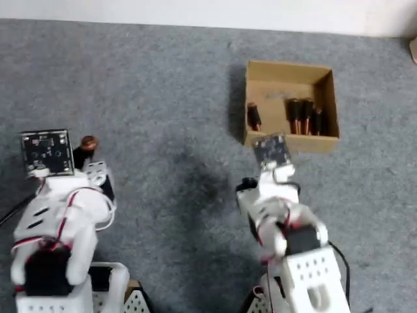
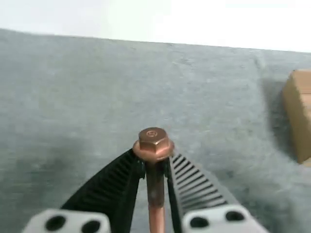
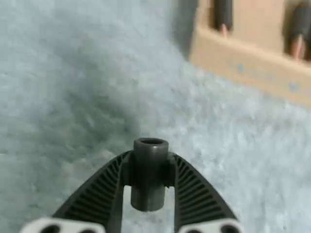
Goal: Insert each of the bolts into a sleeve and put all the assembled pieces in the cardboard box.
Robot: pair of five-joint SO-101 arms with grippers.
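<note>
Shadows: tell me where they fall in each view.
High view: a soft dark patch on the carpet near the centre, and shade beside the cardboard box. Left wrist view: shade on the carpet beside the box. Right wrist view: a dim patch beyond the sleeve, next to the box.

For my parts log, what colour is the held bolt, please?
The bolt is copper; left wrist view.

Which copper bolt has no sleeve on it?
The copper hex-head bolt held between the jaws of the left gripper; the other bolts lie sleeved in the brown cardboard box.
</note>
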